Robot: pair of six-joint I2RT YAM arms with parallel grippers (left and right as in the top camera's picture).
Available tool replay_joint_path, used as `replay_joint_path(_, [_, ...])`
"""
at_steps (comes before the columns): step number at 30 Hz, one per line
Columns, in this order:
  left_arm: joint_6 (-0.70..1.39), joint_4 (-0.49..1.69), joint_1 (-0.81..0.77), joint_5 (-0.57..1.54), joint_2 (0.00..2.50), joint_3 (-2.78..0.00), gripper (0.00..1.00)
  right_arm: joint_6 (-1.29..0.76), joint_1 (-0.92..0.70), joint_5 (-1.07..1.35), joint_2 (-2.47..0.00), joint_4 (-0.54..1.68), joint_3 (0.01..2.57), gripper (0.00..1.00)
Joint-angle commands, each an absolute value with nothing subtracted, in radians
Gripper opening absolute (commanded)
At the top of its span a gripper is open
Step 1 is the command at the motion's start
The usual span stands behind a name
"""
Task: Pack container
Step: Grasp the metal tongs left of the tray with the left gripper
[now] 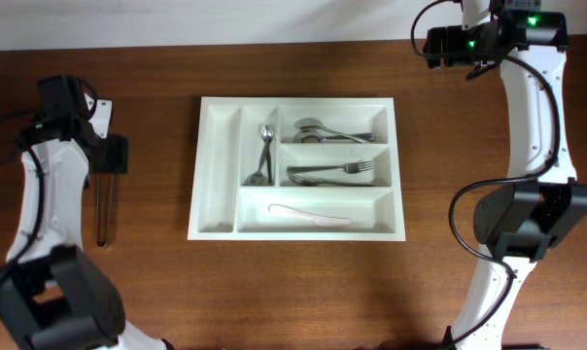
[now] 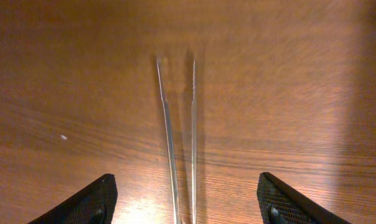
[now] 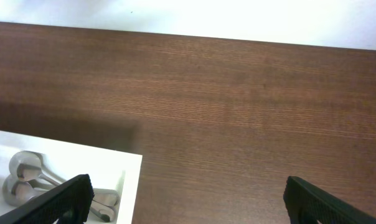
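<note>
A white cutlery tray [image 1: 216, 175] with five compartments lies flat at the middle of a brown wooden tabletop [image 1: 303, 292]. It holds spoons [image 1: 264, 154], forks [image 1: 332, 173] and a white knife [image 1: 308, 213]. Well to the left of the tray, the left pincer [image 2: 187, 179] is spread wide above a pair of thin metal rods [image 2: 167, 130] lying on the wood. Beyond the tray's far right corner, the right pincer [image 3: 188, 181] is also spread wide, holding nothing.

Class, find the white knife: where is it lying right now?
In the overhead view, the white knife lies alone in the container's bottom long compartment, directly below the forks.
</note>
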State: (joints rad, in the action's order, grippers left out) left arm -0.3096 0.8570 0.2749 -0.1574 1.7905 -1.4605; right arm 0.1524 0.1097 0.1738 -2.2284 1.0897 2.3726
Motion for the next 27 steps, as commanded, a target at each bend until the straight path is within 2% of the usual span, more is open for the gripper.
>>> replay_joint_path(1, [-0.296,0.867,0.286,-0.144,1.858,-1.458,0.73,0.141,0.105,0.171,-2.223,1.088,2.377,0.99])
replay_joint_path(6, [-0.295,0.868,0.286,-0.143,1.954,-1.458,0.73,0.141,0.106,0.171,-2.223,1.088,2.377,0.99])
replay_joint_path(8, [-0.295,0.875,0.286,-0.143,1.988,-1.458,0.68,0.141,0.106,0.172,-2.223,1.088,2.377,0.99])
replay_joint_path(16, [-0.295,0.883,0.286,-0.143,2.088,-1.457,0.67,0.141,0.106,0.171,-2.223,1.088,2.377,0.99])
replay_joint_path(17, [-0.295,0.883,0.286,-0.143,2.099,-1.457,0.65,0.141,0.106,0.171,-2.223,1.088,2.377,0.99])
replay_joint_path(20, [-0.295,0.887,0.286,-0.143,2.125,-1.457,0.27,0.141,0.106,0.171,-2.223,1.088,2.377,0.99])
replay_joint_path(22, [-0.295,0.893,0.286,-0.137,2.133,-1.457,0.11,0.141,0.106,0.171,-2.223,1.088,2.377,0.99])
replay_joint_path(24, [-0.295,0.895,0.286,-0.127,2.135,-1.457,0.02,0.141,0.106,0.171,-2.223,1.088,2.377,0.99])
replay_joint_path(27, [-0.295,0.899,0.284,-0.117,2.133,-1.458,0.02,0.141,0.106,0.172,-2.223,1.088,2.377,0.99])
